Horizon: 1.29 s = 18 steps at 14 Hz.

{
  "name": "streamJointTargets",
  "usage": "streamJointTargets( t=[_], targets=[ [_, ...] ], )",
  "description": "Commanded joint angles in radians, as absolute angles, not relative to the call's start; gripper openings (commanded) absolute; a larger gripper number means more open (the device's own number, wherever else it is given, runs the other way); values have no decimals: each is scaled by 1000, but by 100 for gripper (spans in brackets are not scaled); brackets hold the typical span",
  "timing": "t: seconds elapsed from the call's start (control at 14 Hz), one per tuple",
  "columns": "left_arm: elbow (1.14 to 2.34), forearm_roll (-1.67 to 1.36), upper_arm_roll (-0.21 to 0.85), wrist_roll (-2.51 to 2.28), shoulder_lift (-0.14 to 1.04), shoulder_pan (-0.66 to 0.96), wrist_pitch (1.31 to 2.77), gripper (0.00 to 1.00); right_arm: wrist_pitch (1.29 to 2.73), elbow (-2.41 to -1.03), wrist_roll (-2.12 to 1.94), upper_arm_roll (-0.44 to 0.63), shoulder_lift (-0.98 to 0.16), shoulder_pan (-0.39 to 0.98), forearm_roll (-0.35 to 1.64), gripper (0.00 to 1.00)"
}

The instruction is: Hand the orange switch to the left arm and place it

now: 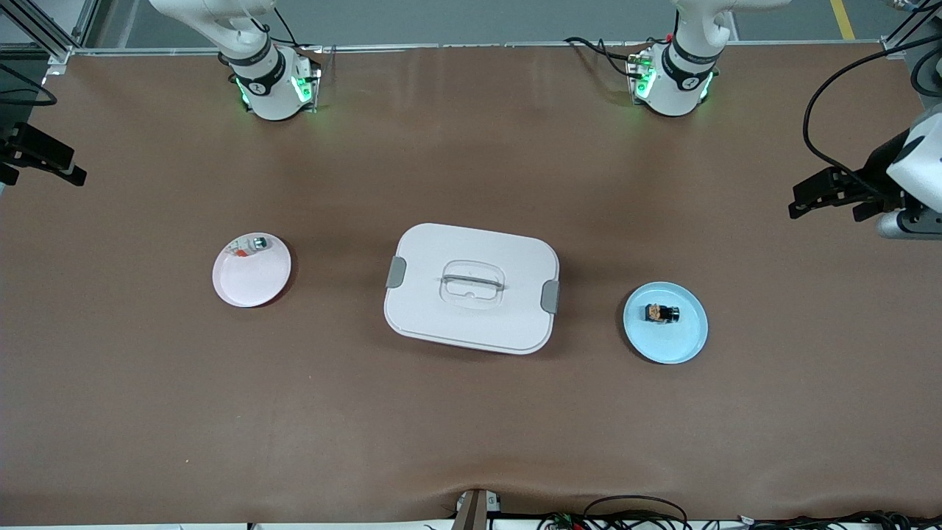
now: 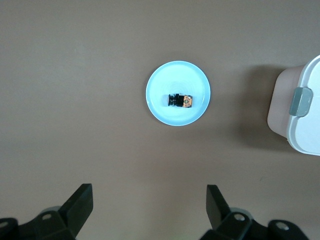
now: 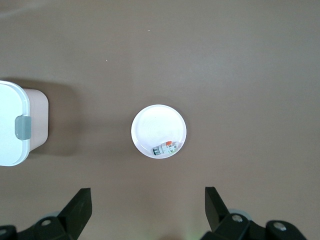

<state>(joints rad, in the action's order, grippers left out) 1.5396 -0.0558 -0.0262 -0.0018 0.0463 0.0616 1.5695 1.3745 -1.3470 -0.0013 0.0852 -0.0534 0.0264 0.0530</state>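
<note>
Front view shows the brown surface [image 1: 471, 412] with the box [image 1: 471, 288] at its middle, lid on. The blue plate [image 1: 665, 322] toward the left arm's end carries the orange switch [image 1: 662, 313], lying on its side. The pink plate [image 1: 252, 269] toward the right arm's end holds a whitish part [image 1: 250, 246], its details hard to make out. Left tool [image 2: 150, 205] and right tool [image 3: 148, 205] hang spread wide, released, each high over its plate, both cut off at the front view's edges.
</note>
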Motion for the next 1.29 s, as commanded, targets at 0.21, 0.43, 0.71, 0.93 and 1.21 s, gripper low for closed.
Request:
streamJointTargets(
  t=[0.21,0.43,0.71,0.93,1.21],
  targets=[
    [1647,-37,-15,-44,-55,57,1621,100,1379,-1371,14,86,-28,28,57,100],
    [1649,47,14,-41,-52,58,1609,100,1381,-1371,14,86,-28,28,55,100],
    [1649,48,15,-29,-51,55,1591,100,1379,-1371,14,86,-28,28,55,100],
    [1646,51,15,-29,-45,55,1575,100,1382,-1371,14,86,-28,28,55,100],
    [1646,49,15,-23,-43,55,1565,100,1382,-1371,14,84,-28,29,55,100]
  ],
)
